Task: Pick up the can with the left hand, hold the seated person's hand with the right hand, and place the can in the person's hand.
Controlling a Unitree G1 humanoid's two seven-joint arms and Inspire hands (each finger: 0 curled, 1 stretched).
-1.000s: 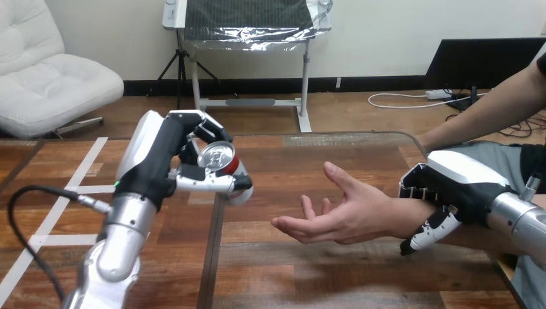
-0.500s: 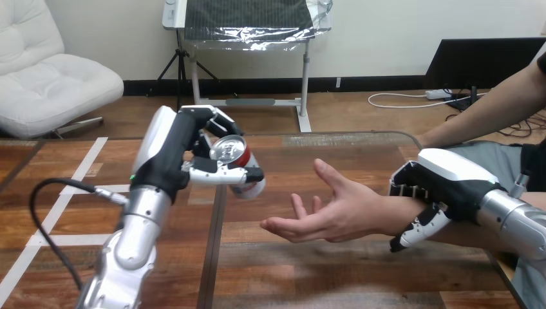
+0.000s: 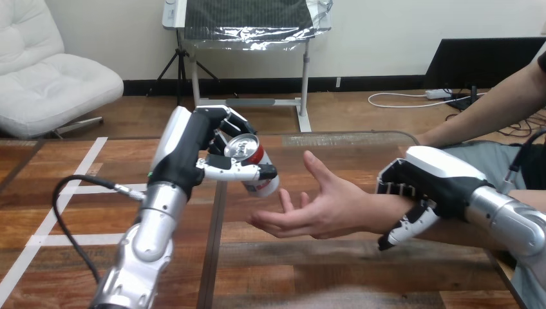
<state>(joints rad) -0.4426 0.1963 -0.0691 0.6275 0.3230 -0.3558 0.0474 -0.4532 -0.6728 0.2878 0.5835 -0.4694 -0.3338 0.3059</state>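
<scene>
A red and white can (image 3: 254,166) with a silver top hangs above the table, tilted, with my left hand (image 3: 196,149) shut on it, thumb across its front. The person's hand (image 3: 315,209) lies palm up at mid table, just right of the can and a little lower, its fingertips close to the can's base. My right hand (image 3: 428,180) sits over the person's wrist, fingers curled down across the far side and thumb (image 3: 402,226) under the near side, so it grips the wrist.
The wooden table (image 3: 270,270) spreads under both arms, with a dark seam running down its middle left. The person's other arm (image 3: 489,112) reaches in from the upper right edge.
My left hand has carried the can rightward and closer to the person's palm. My right hand and the person's hand have shifted slightly left together.
</scene>
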